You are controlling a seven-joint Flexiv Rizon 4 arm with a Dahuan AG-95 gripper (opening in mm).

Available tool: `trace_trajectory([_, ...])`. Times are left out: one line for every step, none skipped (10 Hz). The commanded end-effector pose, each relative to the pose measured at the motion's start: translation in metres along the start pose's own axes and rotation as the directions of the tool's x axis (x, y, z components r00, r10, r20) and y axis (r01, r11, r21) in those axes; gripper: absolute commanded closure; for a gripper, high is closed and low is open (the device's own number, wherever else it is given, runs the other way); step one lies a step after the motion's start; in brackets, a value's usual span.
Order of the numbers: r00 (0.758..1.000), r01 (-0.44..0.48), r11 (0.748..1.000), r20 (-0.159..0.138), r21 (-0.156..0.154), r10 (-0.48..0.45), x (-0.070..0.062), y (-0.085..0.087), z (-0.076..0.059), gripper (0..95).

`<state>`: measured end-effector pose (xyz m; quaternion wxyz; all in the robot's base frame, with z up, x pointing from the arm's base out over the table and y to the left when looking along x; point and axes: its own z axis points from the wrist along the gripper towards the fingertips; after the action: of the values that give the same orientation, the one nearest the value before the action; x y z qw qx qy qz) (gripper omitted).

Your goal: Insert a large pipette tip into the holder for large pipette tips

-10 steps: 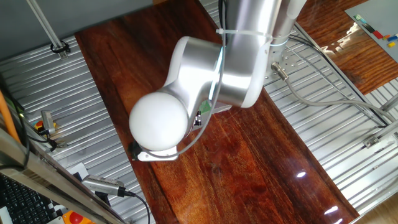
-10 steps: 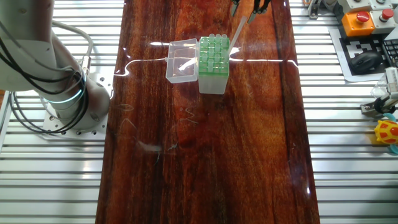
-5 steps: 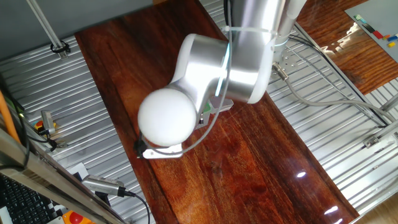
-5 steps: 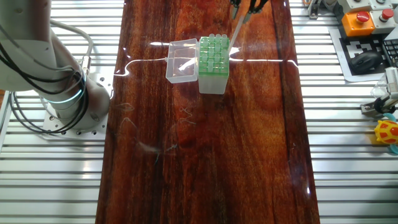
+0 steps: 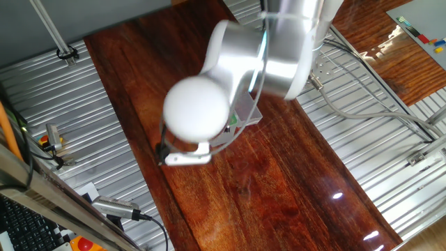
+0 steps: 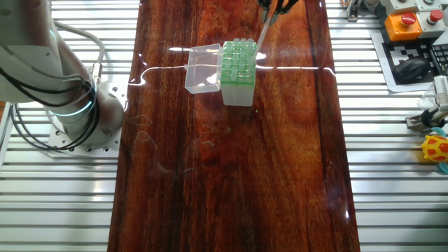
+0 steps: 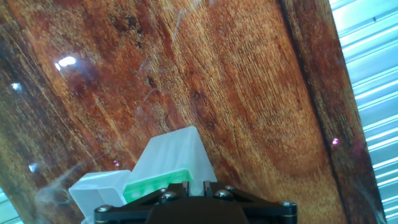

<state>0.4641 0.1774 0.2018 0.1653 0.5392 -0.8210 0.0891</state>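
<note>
In the other fixed view the holder [image 6: 236, 70] stands on the wooden table [image 6: 231, 182], its green rack of holes facing up and its translucent lid [image 6: 201, 68] open to the left. My gripper [image 6: 275, 6] is at the top edge, shut on the large pipette tip [image 6: 263, 31]. The tip slants down-left, and its point is at the far right corner of the green rack. In the hand view the holder [image 7: 177, 155] lies right below the gripper [image 7: 196, 188], with a pale strip of the tip [image 7: 197, 186] between the shut jaws. In one fixed view the arm [image 5: 230, 70] hides the gripper and the tip.
The robot base [image 6: 70, 105] stands on the slatted metal at the left. At the right are an orange button box [image 6: 404, 21], a black mouse [image 6: 413, 68] and a yellow toy [image 6: 437, 150]. The hand view shows the table's right edge [image 7: 336, 124].
My gripper has hardly moved the tip, so its point is still at the rack's far right corner. The holder and lid have shifted slightly left. The arm has swung up-right in one fixed view.
</note>
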Motion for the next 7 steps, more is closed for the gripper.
trace_trajectory([0.999, 0.000, 1.000, 0.048, 0.009, 0.000, 0.0000, 0.0010, -0.0066, 95.0])
trace_trajectory([0.997, 0.005, 1.000, 0.078, 0.026, -0.007, 0.0014, 0.0021, -0.0091, 95.0])
trace_trajectory([0.995, 0.010, 0.999, 0.099, 0.045, -0.015, 0.0022, 0.0021, -0.0106, 95.0])
trace_trajectory([0.994, 0.011, 0.999, 0.106, 0.051, -0.017, 0.0024, 0.0021, -0.0109, 95.0])
trace_trajectory([0.992, 0.012, 0.998, 0.123, 0.058, -0.019, 0.0030, 0.0022, -0.0114, 95.0])
trace_trajectory([0.989, 0.011, 0.999, 0.144, 0.053, -0.019, 0.0047, 0.0025, -0.0122, 95.0])
trace_trajectory([0.986, 0.010, 0.999, 0.163, 0.047, -0.017, 0.0073, 0.0027, -0.0135, 95.0])
